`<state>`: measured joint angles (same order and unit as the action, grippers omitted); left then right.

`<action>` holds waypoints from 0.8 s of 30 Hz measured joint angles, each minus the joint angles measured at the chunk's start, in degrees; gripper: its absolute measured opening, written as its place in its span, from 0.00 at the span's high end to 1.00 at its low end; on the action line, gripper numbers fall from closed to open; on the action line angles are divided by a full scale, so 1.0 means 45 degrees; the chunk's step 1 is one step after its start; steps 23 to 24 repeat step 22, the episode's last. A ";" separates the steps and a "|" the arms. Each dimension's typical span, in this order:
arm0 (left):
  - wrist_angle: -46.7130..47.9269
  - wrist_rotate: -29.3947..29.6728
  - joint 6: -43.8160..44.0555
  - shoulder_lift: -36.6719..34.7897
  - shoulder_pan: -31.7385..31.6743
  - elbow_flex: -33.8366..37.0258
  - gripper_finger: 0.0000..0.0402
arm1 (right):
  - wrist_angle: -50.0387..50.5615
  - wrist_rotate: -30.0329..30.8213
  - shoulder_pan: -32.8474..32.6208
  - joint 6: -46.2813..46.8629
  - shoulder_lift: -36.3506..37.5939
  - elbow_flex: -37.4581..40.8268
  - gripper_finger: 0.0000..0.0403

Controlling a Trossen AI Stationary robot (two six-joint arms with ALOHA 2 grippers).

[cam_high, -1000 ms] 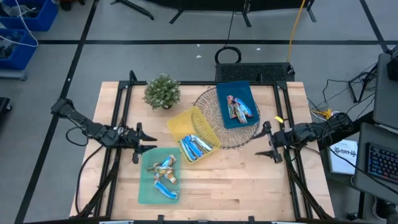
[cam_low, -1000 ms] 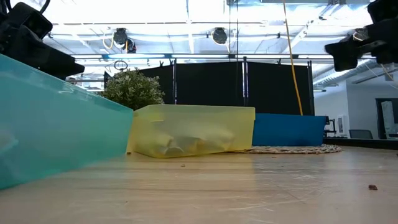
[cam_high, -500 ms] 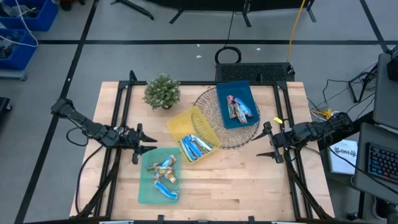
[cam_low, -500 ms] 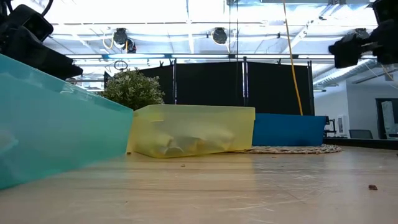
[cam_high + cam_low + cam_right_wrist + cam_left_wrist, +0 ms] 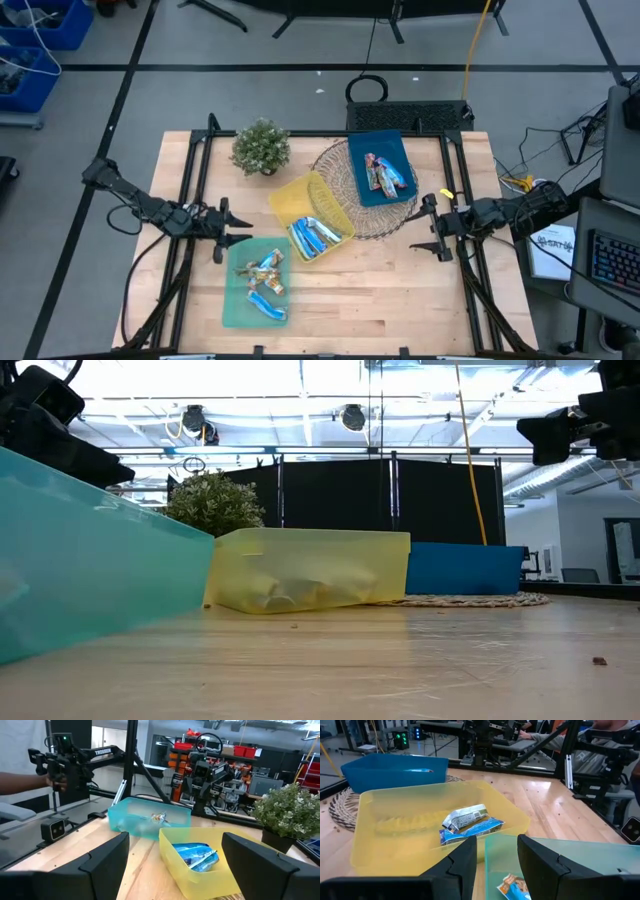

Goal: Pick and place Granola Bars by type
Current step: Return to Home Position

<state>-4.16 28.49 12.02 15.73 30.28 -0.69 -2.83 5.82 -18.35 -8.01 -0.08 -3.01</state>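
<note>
Left gripper (image 5: pixel 224 229) and right gripper (image 5: pixel 432 229) hang spread, empty. The granola bars (image 5: pixel 268 272) lie ahead of both, all binned — green tray (image 5: pixel 232 310) just beside the left gripper.

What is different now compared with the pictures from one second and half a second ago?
Only the right tool moved: open and empty, it shifted a little, leftward in the low view. Nothing was taken hold of or let go. The left tool, also open, the Granola Bars, the green tray, the yellow tray and the blue tray stayed as they were.
</note>
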 joint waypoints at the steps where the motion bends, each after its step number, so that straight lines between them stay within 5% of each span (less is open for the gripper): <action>1: 0.0000 0.0000 0.0017 0.0000 0.0000 0.0000 0.64 | -0.0008 -0.0014 0.0000 0.0000 0.0000 0.0001 0.24; 24: -0.0083 0.0015 0.0031 0.0000 0.0000 0.0000 0.64 | -0.0431 0.0026 0.0000 0.0287 -0.0034 0.0466 0.24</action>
